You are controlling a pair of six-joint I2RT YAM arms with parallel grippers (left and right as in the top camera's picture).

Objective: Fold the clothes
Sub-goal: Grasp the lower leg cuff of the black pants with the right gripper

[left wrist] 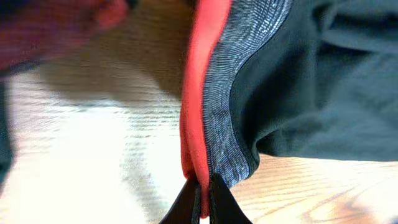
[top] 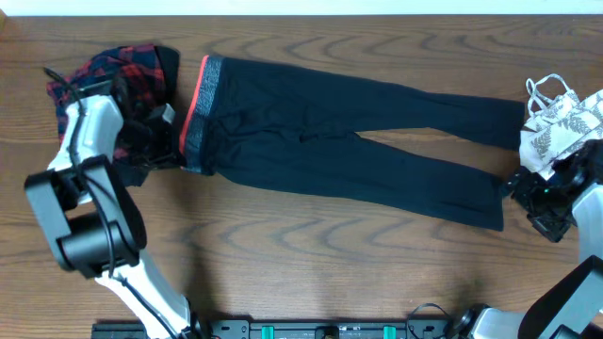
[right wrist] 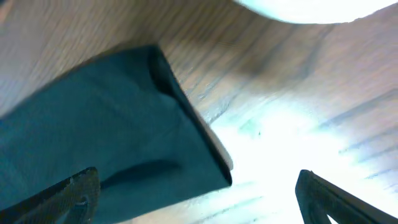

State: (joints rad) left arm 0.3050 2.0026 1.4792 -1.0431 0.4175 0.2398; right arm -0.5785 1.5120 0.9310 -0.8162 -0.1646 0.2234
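Leggings (top: 330, 141) flat, left gripper (left wrist: 203, 185) pinching waistband (left wrist: 214, 106)

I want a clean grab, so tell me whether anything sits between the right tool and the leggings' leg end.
Nothing visible does. The open right tool hangs over the leggings at a leg end, only bare table beside it; the white top lies off to one side.

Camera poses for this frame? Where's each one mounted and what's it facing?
Overhead: above the table, looking straight down at the black leggings laid flat; both arms show, left claw at the waistband, right claw by a leg cuff.
Left wrist: on the left arm, facing along its shut fingers pinching the coral-and-grey waistband.
Right wrist: on the right arm, facing down at a cuff between its open fingers.
Shared: overhead and left wrist both show the waistband.
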